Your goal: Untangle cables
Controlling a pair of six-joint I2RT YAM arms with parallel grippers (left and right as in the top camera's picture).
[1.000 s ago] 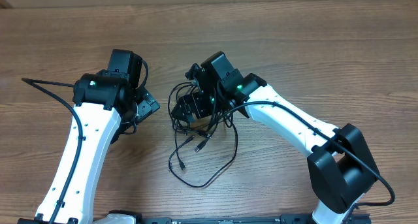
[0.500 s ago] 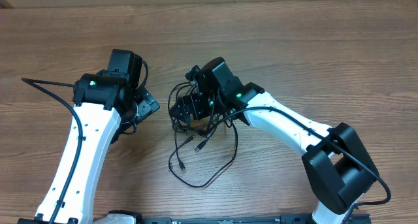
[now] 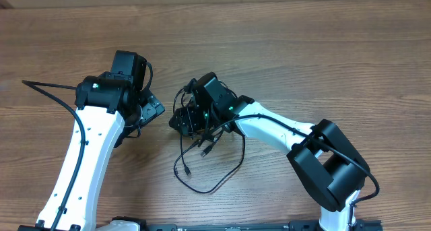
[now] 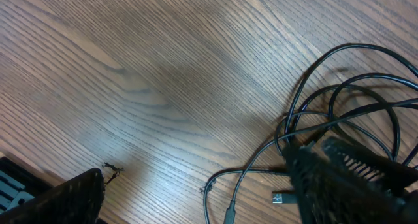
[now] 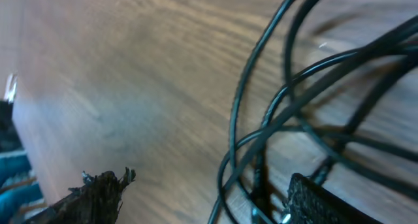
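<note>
The cables (image 3: 205,149) are thin black cords tangled on the wooden table, with loops and plug ends trailing toward the front. My right gripper (image 3: 183,120) is low over the left part of the tangle. In the right wrist view its fingers (image 5: 209,198) are open with several cable loops (image 5: 261,139) between and beyond them. My left gripper (image 3: 153,111) is just left of the tangle, open and empty. In the left wrist view its fingers (image 4: 209,201) are spread wide, with cable loops (image 4: 339,100) and a silver-tipped plug (image 4: 281,198) near the right finger.
A thicker black arm cable (image 3: 47,89) runs down toward the bottom edge. The wooden table (image 3: 323,49) stretches around both arms.
My right gripper has moved left across the tangle, toward the left gripper. The cables have not shifted with it. The left arm has not moved.
</note>
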